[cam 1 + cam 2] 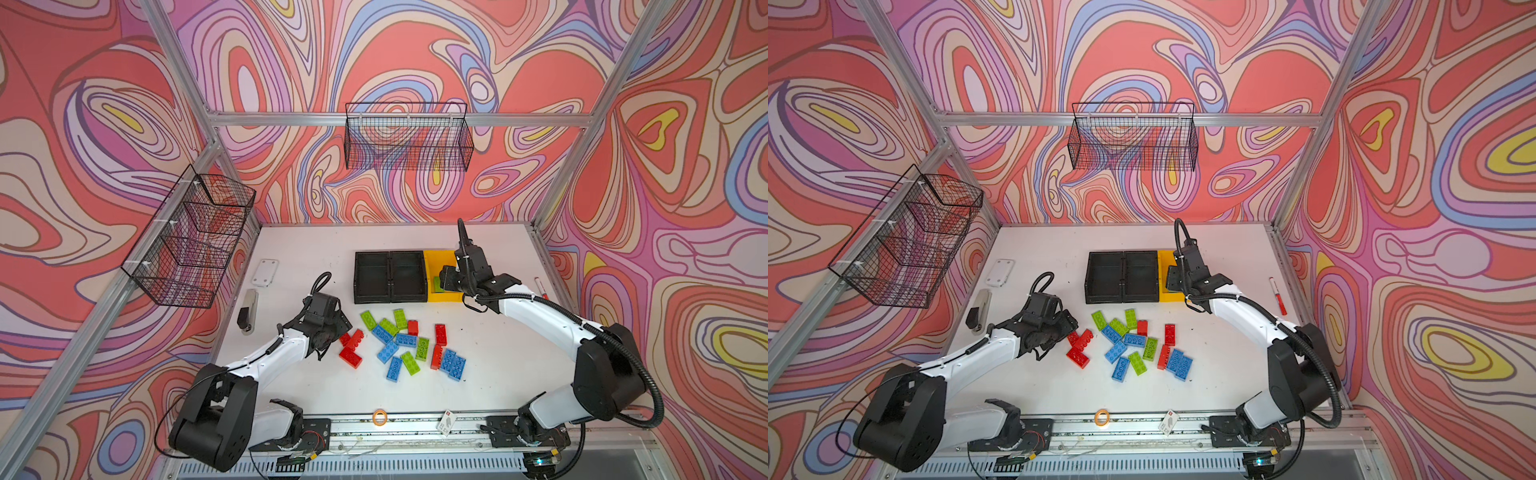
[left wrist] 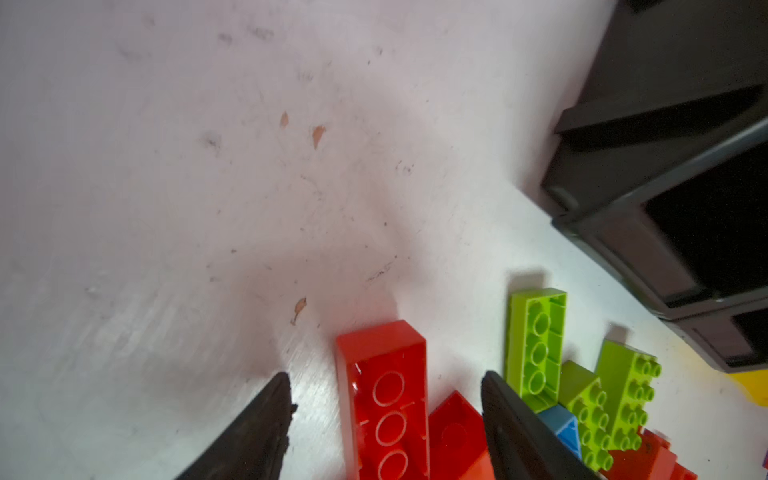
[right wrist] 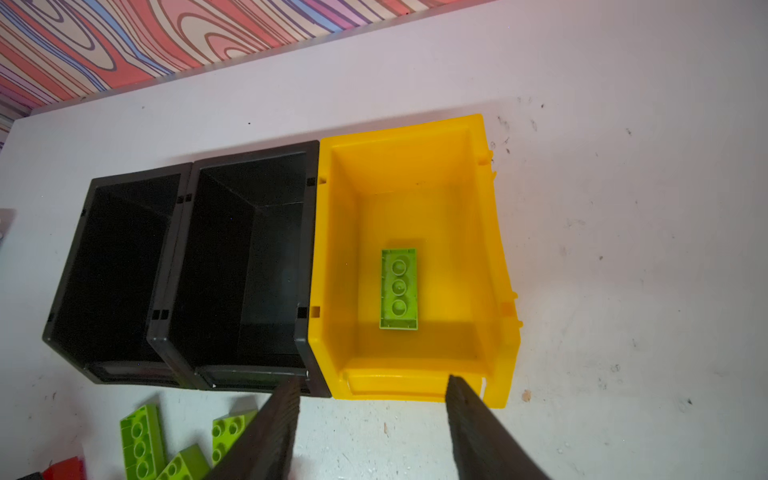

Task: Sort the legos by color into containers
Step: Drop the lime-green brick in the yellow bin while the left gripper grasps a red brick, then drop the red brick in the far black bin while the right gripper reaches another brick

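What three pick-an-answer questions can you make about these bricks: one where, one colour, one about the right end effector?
1. Where is the studded plastic brick already sorted? A) yellow open-top plastic bin B) black plastic bin C) wire basket
2. Its colour? A) red B) blue C) lime green
3. The right end effector is: A) shut on a brick B) open, empty C) out of view
Answers: 1 A, it lies inside the yellow bin; 2 C, clearly lime green in the right wrist view; 3 B, jaws apart, nothing between.

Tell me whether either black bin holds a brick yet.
No, in the right wrist view both black bins show bare insides; only the yellow bin holds one lime green brick.
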`<control>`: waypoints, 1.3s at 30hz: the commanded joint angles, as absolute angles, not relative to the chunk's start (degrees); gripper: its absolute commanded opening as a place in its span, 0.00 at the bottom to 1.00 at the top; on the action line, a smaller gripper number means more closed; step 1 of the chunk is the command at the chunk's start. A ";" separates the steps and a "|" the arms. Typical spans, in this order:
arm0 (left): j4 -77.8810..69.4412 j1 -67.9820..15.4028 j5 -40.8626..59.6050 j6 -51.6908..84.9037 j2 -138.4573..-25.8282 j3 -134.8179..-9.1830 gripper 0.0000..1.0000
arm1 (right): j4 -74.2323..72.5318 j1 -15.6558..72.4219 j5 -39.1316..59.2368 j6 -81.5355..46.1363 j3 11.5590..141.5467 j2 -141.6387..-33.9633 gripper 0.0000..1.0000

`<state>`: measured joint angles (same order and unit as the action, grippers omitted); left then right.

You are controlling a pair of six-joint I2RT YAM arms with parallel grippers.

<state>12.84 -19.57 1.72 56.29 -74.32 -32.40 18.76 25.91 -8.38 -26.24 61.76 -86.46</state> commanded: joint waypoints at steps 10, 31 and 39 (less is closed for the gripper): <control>17.11 -21.44 0.40 61.95 -75.95 -33.80 0.58 | 17.24 25.80 -4.75 -26.53 58.65 -84.81 0.59; 25.11 -21.45 -3.96 46.78 -71.94 -41.58 0.28 | 21.00 41.99 -7.05 -26.76 60.75 -91.19 0.57; 29.21 -21.44 -3.04 35.33 -75.92 -56.23 0.30 | 23.56 47.94 -7.53 -28.90 68.10 -100.12 0.57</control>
<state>26.02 -21.08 -2.04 41.47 -73.54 -50.72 22.02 46.59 -6.59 -26.79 66.74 -98.78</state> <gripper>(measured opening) 0.333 0.567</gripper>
